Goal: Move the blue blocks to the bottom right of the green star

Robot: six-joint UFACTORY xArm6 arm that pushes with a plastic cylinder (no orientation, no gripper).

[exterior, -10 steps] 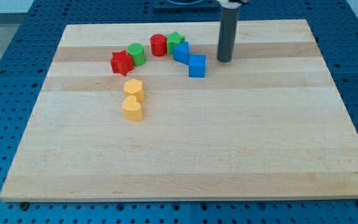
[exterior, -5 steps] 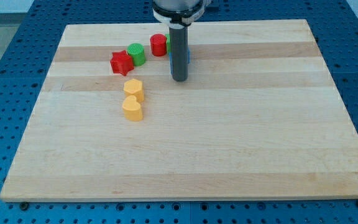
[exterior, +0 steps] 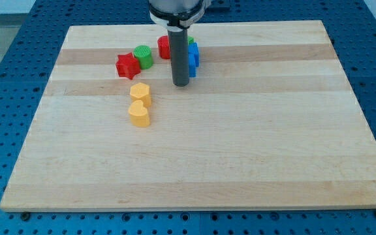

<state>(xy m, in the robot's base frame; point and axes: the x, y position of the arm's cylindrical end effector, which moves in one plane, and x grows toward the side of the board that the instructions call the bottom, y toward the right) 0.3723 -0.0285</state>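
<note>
My tip (exterior: 180, 84) rests on the board just below and left of the blue blocks (exterior: 193, 56). The rod hides most of them; only their right sides show, stacked close together. A sliver of the green star (exterior: 190, 40) shows above them, right of the rod. The red cylinder (exterior: 164, 47) sits just left of the rod.
A green cylinder (exterior: 142, 57) and a red star (exterior: 127, 65) lie to the left of the tip. Two yellow blocks (exterior: 140, 93) (exterior: 138, 113) sit below them. The wooden board (exterior: 240, 150) lies on a blue perforated table.
The rod swept from the right of the blue blocks to their lower left. The blue cube has shifted left, closer to the other blue block.
</note>
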